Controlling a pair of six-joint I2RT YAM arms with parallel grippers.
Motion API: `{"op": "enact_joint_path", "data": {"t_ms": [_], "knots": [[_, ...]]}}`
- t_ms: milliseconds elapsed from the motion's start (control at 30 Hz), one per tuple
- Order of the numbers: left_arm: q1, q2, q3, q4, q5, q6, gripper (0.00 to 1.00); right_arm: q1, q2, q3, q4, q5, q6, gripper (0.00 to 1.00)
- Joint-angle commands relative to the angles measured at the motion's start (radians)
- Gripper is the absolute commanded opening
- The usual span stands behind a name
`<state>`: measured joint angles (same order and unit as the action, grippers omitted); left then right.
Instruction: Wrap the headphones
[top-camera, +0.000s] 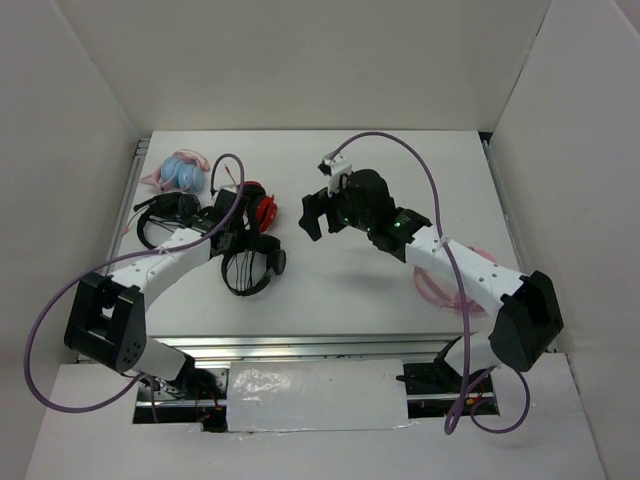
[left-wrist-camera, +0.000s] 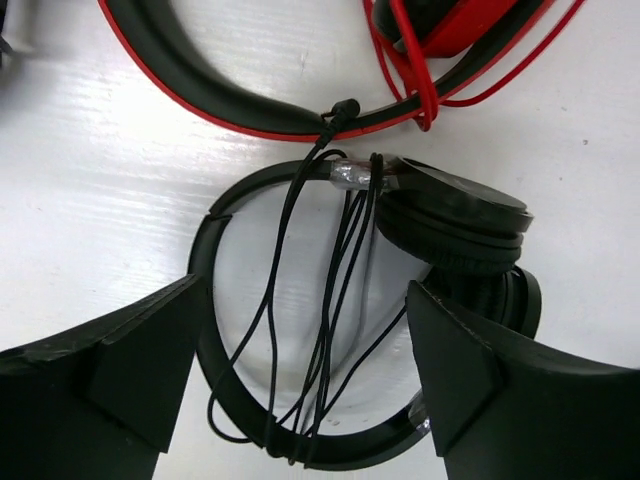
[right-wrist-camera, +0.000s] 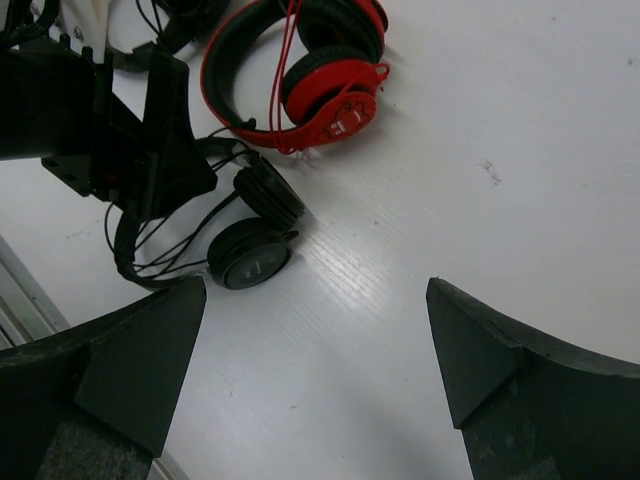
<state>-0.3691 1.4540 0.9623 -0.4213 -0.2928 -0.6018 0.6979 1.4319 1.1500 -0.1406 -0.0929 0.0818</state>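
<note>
The headphones (top-camera: 252, 272) are small and mostly black and lie on the white table in front of the left arm. In the left wrist view their thin headband (left-wrist-camera: 205, 250) forms a loop, with the thin black cable (left-wrist-camera: 340, 260) strung across it in several strands. Two stacked earcups (left-wrist-camera: 455, 220) sit at the right. My left gripper (left-wrist-camera: 305, 300) hovers right over the loop, open, its fingers either side of the strands and gripping nothing. My right gripper (top-camera: 322, 212) hangs open to the right of the headphones (right-wrist-camera: 250, 255), with only bare table between its fingers (right-wrist-camera: 140, 360).
Red-and-black headphones (top-camera: 262, 208) (left-wrist-camera: 250, 110) lie just behind the black pair. A bulkier black headset (top-camera: 165, 215) and a blue-and-pink bundle (top-camera: 183, 170) sit at the far left. A pink cord (top-camera: 450, 288) lies under the right arm. White walls enclose the table.
</note>
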Motion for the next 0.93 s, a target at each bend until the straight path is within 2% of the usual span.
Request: {"op": "enact_joint_path", "data": {"t_ms": [0,200,367,433,500,633,733,900], "knots": [[-0.005,-0.056,0.065,-0.02,-0.049,0.005,0.99,0.009,-0.068,-0.006,0.055,0.022,0.041,1.0],[0.022,-0.101,0.15,-0.088,-0.063,0.005,0.99,-0.03,-0.103,-0.012,0.062,0.05,0.13,1.0],[0.145,-0.188,0.233,-0.175,-0.075,-0.059,0.99,-0.136,-0.165,-0.071,0.032,0.087,0.277,1.0],[0.212,-0.243,0.239,-0.223,-0.086,-0.088,0.99,-0.216,-0.223,-0.107,0.01,0.09,0.32,1.0],[0.286,-0.276,0.239,-0.261,-0.078,-0.125,0.99,-0.267,-0.289,-0.165,-0.005,0.09,0.361,1.0],[0.358,-0.358,0.208,-0.356,-0.077,-0.164,0.99,-0.363,-0.402,-0.257,-0.08,0.228,0.407,1.0],[0.401,-0.428,0.148,-0.326,-0.065,-0.168,0.99,-0.406,-0.479,-0.306,-0.137,0.323,0.423,1.0],[0.441,-0.477,0.099,-0.295,0.001,-0.156,0.99,-0.451,-0.597,-0.366,-0.136,0.274,0.432,1.0]]}}
